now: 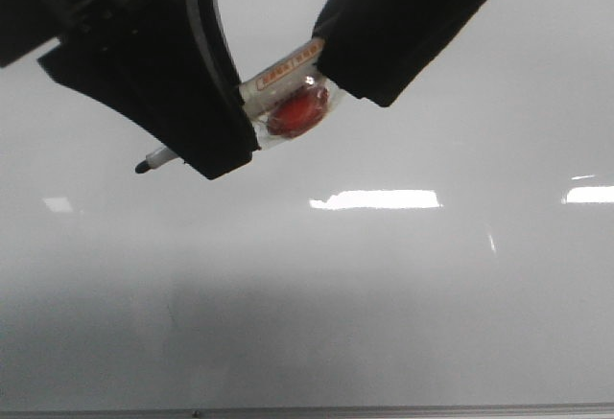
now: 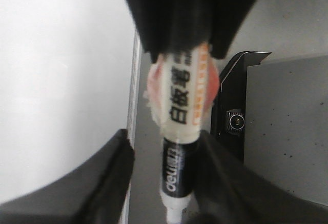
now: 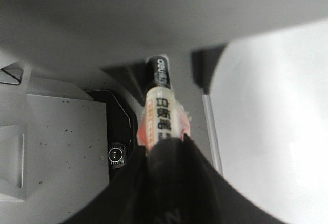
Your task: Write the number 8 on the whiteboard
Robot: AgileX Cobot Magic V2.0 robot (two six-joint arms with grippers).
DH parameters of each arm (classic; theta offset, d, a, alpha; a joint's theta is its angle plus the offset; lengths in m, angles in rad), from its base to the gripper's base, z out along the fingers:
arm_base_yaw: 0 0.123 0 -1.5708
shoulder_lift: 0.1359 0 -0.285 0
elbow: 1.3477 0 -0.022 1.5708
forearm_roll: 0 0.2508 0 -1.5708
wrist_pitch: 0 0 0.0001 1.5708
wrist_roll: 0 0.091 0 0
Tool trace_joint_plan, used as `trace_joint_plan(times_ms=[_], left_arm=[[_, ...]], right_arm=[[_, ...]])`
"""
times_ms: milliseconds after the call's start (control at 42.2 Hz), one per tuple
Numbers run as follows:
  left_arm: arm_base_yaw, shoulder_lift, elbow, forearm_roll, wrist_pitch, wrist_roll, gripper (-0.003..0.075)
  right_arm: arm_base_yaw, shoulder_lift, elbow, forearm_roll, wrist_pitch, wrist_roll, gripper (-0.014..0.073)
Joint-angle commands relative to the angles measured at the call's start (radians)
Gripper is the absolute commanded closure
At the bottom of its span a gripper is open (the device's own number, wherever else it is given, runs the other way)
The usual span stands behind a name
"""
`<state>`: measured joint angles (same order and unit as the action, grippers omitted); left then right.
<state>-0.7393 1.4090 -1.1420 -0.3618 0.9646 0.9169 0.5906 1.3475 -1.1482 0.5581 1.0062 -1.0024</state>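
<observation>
The whiteboard fills the front view; no number 8 shows on it. A white and black marker, with a red lump taped to its side, hangs above the board between both grippers, its black tip pointing left. My right gripper is shut on the marker's rear end, as the right wrist view shows. My left gripper sits around the marker's front part. In the left wrist view its jaws stand apart: one finger lies against the marker, the other has a gap.
The board's thin metal bottom edge runs along the near side. Bright light reflections lie on the board. Beyond the board's edge, the wrist views show a grey base with a black camera mount.
</observation>
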Motion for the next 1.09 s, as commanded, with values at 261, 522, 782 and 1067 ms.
trace_joint_plan(times_ms=[261, 522, 782, 1067], left_arm=[[0.205, -0.229, 0.011, -0.014, -0.027, -0.158, 0.0312], [0.350, -0.331, 0.082, -0.034, -0.079, -0.232, 0.0312], [0.352, -0.331, 0.082, -0.049, -0.092, -0.232, 0.0312], [0.352, -0.331, 0.082, -0.061, -0.092, -0.232, 0.0312]], right_arm=[[-0.156, -0.198, -0.020, -0.261, -0.051, 0.375, 0.0661], [-0.233, -0.298, 0.188, -0.200, -0.435, 0.619, 0.0661], [-0.233, -0.202, 0.187, -0.186, -0.598, 0.616, 0.0661], [-0.237, -0.092, 0.125, -0.186, -0.679, 0.616, 0.0661]])
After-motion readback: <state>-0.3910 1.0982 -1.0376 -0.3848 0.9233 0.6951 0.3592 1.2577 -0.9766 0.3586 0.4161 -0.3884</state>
